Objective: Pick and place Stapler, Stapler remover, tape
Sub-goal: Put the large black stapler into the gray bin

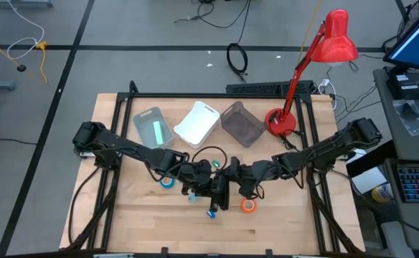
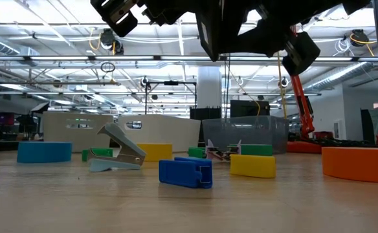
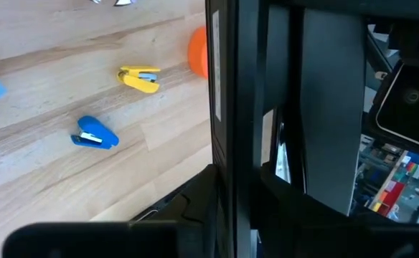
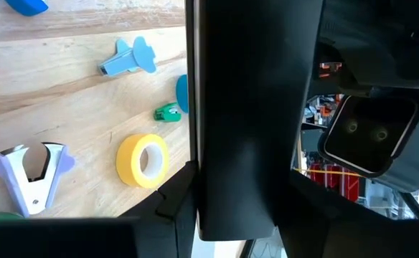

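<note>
Four tape rolls lie flat on the wooden surface (image 1: 130, 215). The blue roll (image 1: 167, 183) is left of the centre and the orange roll (image 1: 248, 206) is near and to the right. The yellow roll (image 4: 142, 160) lies under the arms, and I believe a green one lies close to it, half hidden.

Both arms meet above the middle. The left pincer (image 1: 211, 188) and the right pincer (image 1: 229, 186) hang just beside each other, clear of the surface, with a dark slab (image 4: 238, 107) between them that fills both wrist views. I cannot tell what it is, but the left pincer is slightly open and the right one a little wider, most likely gripping something.

I judge the rolls light and stiff, with smooth sides. I would put one tip in the pale core and one outside and pinch the wall.

The small blue stapler (image 3: 95, 134) and the yellow stapler (image 3: 140, 79) look like light, slippery plastic with a hinge. I would take them across the two long sides at the middle, so the lid does not swing.

The pale remover (image 4: 30, 172) is springy and its claws are thin, so I would hold it by the broad wings.

Three bins (image 1: 197, 122) wait at the far side.
</note>
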